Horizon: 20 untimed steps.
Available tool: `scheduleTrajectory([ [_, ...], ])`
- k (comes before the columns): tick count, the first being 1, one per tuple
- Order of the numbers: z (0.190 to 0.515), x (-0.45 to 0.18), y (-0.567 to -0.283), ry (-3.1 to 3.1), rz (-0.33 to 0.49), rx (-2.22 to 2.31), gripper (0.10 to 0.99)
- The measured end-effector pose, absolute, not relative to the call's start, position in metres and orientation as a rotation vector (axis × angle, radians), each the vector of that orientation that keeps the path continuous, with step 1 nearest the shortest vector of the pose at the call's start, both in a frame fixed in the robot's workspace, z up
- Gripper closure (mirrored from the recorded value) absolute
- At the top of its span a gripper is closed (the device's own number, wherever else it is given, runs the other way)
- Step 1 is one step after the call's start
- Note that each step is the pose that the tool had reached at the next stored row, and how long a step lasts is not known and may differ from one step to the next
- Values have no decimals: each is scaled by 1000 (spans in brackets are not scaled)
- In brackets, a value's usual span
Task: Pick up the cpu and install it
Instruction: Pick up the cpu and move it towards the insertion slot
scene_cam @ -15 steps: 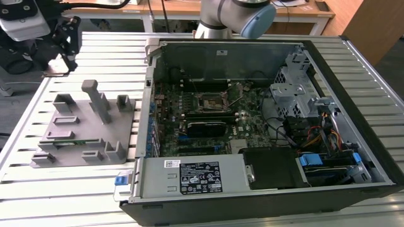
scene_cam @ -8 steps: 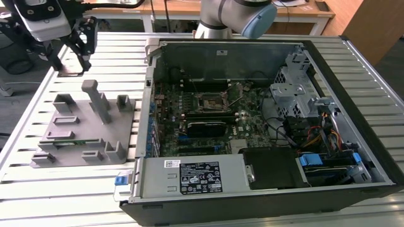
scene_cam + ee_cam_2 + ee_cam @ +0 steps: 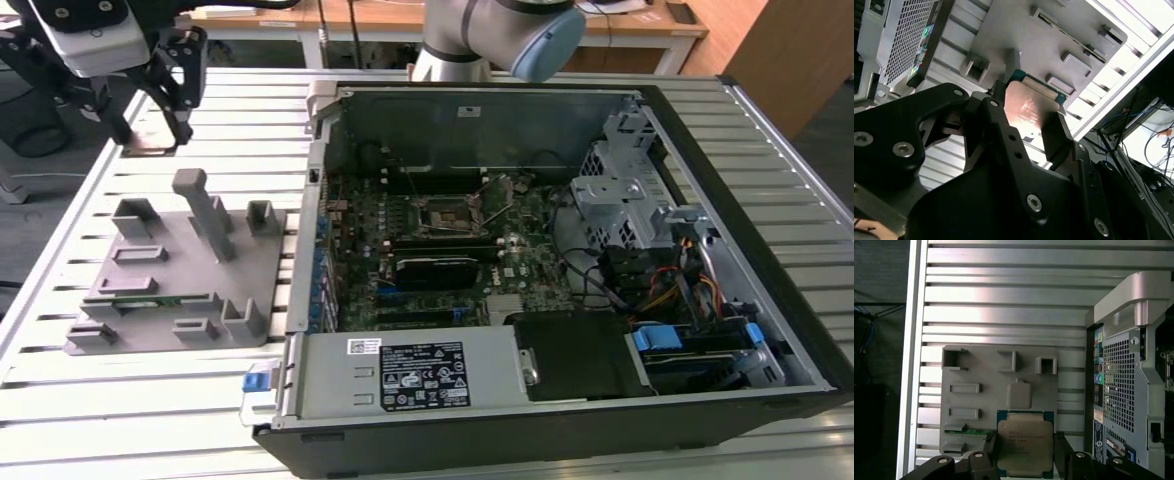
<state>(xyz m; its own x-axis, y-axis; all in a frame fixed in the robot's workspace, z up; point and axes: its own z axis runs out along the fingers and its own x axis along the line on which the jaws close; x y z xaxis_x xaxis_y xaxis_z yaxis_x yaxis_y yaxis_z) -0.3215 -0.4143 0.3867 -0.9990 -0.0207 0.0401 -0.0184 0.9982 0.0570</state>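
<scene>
Exterior view: gripper (image 3: 155,132) hung over the slatted metal table (image 3: 80,420) at its far corner on the exterior view's left, past the far end of the grey fixture tray (image 3: 174,300). Open computer case (image 3: 747,330) lay to the exterior view's right of the tray, with the square socket (image 3: 447,213) on its motherboard well apart from the gripper.

Both wrist views: the fingers (image 3: 988,450) were clamped on the cpu (image 3: 1024,445), one finger on each of two opposite edges. In the first wrist view the silvery top and thin green border of the chip faced the camera, with the tray (image 3: 979,365) further off behind it. A narrow green memory stick (image 3: 970,431) sat in a slot of the tray.

In the second wrist view the cpu (image 3: 1030,102) showed its other face, copper-toned in reflected light, pinched in the gripper (image 3: 1026,114) between the black fingers (image 3: 1056,135). The tray (image 3: 1019,30) and the case's perforated wall (image 3: 901,35) lay beyond it, so the chip was held off the tray and not seated in anything.
</scene>
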Motion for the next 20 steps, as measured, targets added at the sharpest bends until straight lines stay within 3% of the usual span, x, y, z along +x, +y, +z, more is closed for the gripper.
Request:
scheduleTrajectory([
  [20,385,-252,-414,-3100,-88,28,549],
])
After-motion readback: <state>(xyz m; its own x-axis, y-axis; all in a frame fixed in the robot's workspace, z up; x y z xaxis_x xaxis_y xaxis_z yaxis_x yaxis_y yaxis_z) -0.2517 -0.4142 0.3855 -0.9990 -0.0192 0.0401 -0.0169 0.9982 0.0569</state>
